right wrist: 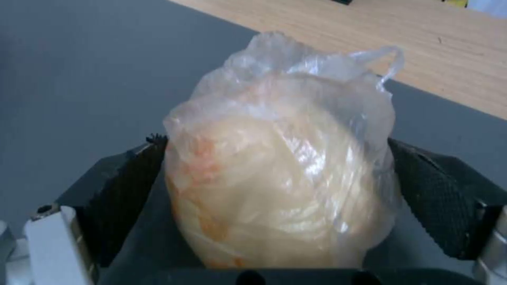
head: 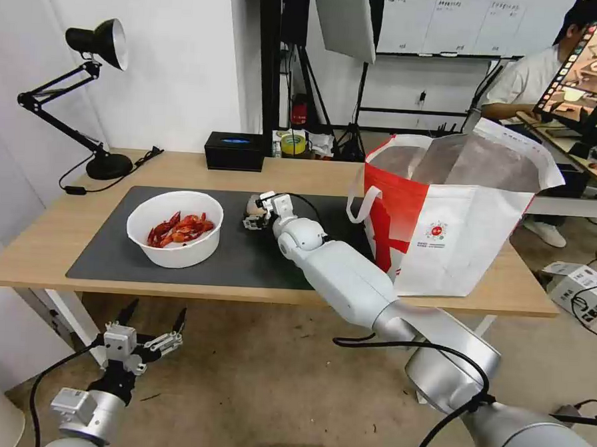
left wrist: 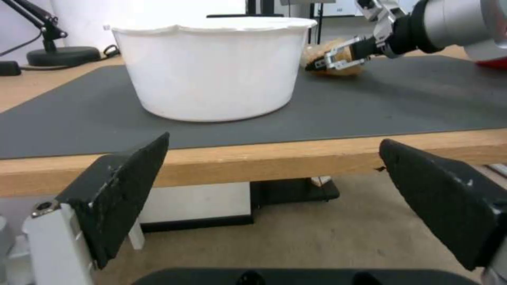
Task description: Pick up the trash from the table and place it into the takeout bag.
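A small clear bag (right wrist: 280,166) with a beige lump inside lies on the dark grey mat (head: 110,254) of the wooden counter (head: 51,230), near the mat's far edge, between the open fingers of the right gripper (head: 255,214); the black pads (right wrist: 438,198) stand on either side of the plastic while the bag rests on the mat; just to the left sits a white bowl (head: 175,229) of red crayfish shells, apart from the bag; to the right stands the red-and-white takeout bag (head: 452,218), upright and open at the top, its silver lining showing, close beside the right arm; behind, at the counter's far edge, a black tissue box (head: 234,151) and a black desk lamp (head: 95,93); the left gripper (head: 152,322) hangs below the counter's near edge, its fingers (left wrist: 121,190) spread wide and holding nothing.
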Robot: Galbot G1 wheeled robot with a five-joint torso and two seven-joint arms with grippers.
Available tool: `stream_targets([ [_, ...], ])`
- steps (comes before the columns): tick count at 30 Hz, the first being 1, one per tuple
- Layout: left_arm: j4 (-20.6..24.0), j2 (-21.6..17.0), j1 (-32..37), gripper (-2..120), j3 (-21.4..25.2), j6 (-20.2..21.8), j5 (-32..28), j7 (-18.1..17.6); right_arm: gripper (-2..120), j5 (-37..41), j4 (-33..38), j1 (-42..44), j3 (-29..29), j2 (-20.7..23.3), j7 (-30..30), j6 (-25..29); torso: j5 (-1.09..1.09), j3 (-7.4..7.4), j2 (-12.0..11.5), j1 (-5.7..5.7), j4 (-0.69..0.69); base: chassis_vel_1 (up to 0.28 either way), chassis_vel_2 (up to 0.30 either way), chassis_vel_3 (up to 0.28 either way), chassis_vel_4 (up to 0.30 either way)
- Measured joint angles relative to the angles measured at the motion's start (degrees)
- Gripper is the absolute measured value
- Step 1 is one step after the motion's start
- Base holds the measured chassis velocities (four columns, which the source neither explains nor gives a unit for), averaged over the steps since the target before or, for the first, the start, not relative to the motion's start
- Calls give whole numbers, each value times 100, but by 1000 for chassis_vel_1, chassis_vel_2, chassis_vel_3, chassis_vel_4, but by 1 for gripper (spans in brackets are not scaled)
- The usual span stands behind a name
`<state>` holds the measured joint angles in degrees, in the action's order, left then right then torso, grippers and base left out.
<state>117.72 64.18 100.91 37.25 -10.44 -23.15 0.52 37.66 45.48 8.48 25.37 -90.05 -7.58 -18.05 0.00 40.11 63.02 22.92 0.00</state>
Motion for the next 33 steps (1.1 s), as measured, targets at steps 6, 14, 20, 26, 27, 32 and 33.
stream_targets([
  [6, -3, -3, -4, 100, 3, -31, 0, 0, 89, -44, -8, 25, 0, 2, -13, -2, 0, 0, 0, 0, 0, 0, 0, 0, 0],
  [14, 30, 18, 30, 100, 31, -55, -2, 0, 59, -31, 111, 142, -7, 3, -100, 12, 0, -1, 0, -1, 0, 0, 0, 0, 0],
  [20, 70, -10, 45, 100, 75, -55, -48, 0, 37, 5, 196, 189, -23, 26, -138, 8, 1, -1, 0, -1, 1, 0, 0, 0, 0],
  [26, 91, -40, 43, 100, 94, -55, -78, 0, 20, 157, 608, 201, -27, 200, -266, -6, 0, 0, 0, 0, 0, 0, 0, 0, 0],
  [27, 97, -41, 44, 100, 94, -55, -79, 0, 18, 175, 767, 214, -24, 268, -299, -6, 0, 0, 0, 0, 0, 0, 0, 0, 0],
  [32, 116, -38, 44, 100, 94, -51, -80, -1, 9, 173, 1458, 304, 58, 633, -494, 3, 0, 0, 0, -1, 1, 0, 0, 0, 0],
  [33, 128, -35, 44, 100, 95, -49, -81, -1, 9, 154, 1818, 382, 116, 858, -638, 17, 1, 0, 0, 0, 0, 0, 0, 0, 0],
])
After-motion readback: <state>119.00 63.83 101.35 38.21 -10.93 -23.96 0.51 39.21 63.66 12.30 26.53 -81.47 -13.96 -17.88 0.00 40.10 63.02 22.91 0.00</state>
